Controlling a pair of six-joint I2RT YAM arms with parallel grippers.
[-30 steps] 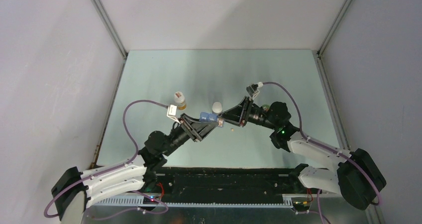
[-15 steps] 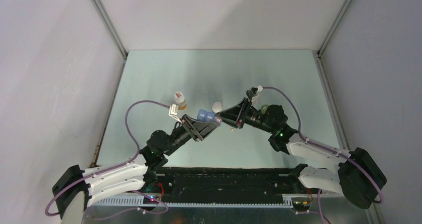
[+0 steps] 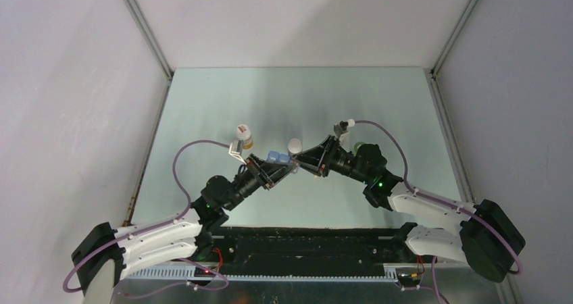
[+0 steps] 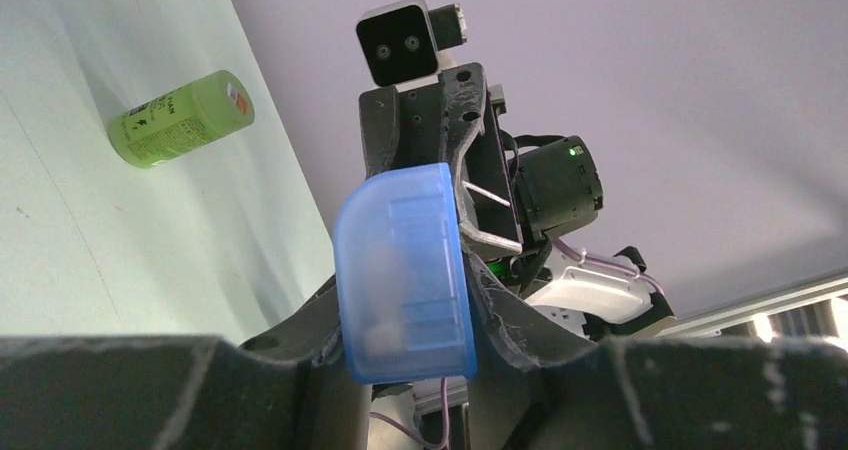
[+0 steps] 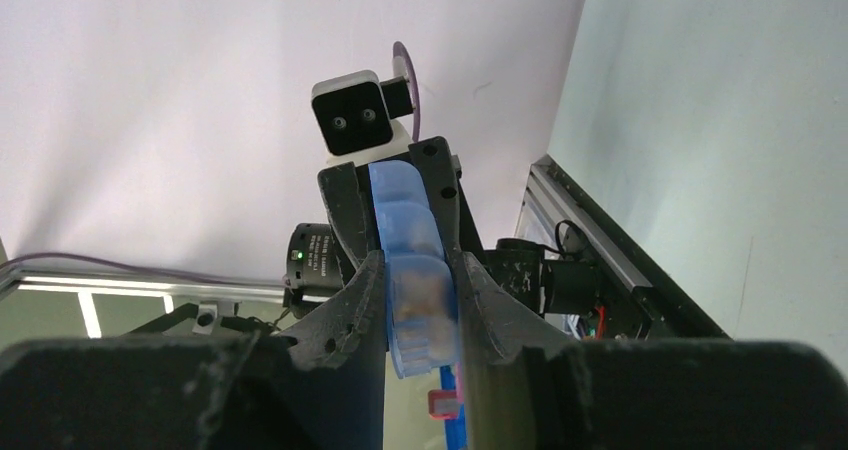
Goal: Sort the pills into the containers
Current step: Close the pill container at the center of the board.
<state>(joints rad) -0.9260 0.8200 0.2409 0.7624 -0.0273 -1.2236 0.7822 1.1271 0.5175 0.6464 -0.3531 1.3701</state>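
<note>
One translucent blue rectangular pill box (image 4: 400, 260) is hanging above the pale green table (image 3: 304, 94). The left gripper (image 4: 405, 290) is clamping one end and the right gripper (image 5: 418, 270) is clamping the other. Two white-capped round bottles (image 3: 244, 134) (image 3: 294, 144) are sitting nearby, and one green round bottle (image 4: 180, 118) is standing upright. Any pills inside are too blurred to count.

Translucent blue pill box (image 4: 405, 270), faintly ribbed. Lime green bottle (image 4: 180, 118) with dark print and a small red mark. Amber bottle (image 3: 244, 136), white cap. Pale mint table (image 3: 270, 94). Plain lilac-grey walls (image 3: 304, 20).
</note>
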